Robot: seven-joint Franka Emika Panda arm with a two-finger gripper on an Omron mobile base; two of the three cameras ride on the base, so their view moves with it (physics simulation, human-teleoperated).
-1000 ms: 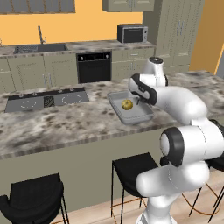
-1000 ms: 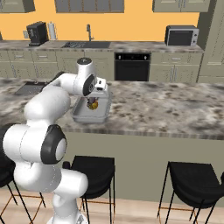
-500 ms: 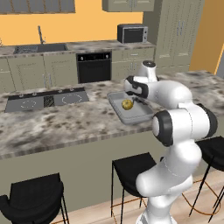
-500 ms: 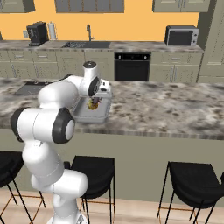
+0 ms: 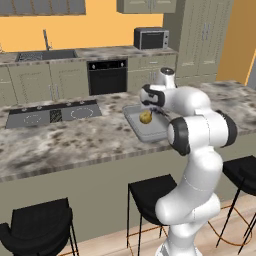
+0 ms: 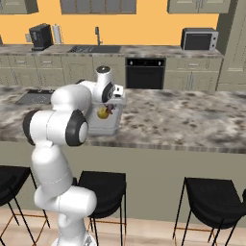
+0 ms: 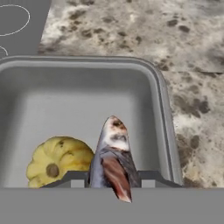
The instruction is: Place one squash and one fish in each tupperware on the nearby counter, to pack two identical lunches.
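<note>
The dark grey fish (image 7: 112, 159) sat clamped head-out in the pincer (image 7: 113, 178) over the tupperware (image 7: 164, 113), just beside the yellow squash (image 7: 57, 161) lying inside it, the container resting on the speckled counter (image 5: 75, 137) right of the cooktop (image 5: 52, 113).

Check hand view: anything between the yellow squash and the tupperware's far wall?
Nothing. In the hand view the floor from the yellow squash to the far wall of the tupperware is bare. The grey fish, shut in the gripper, sits beside the squash.
</note>
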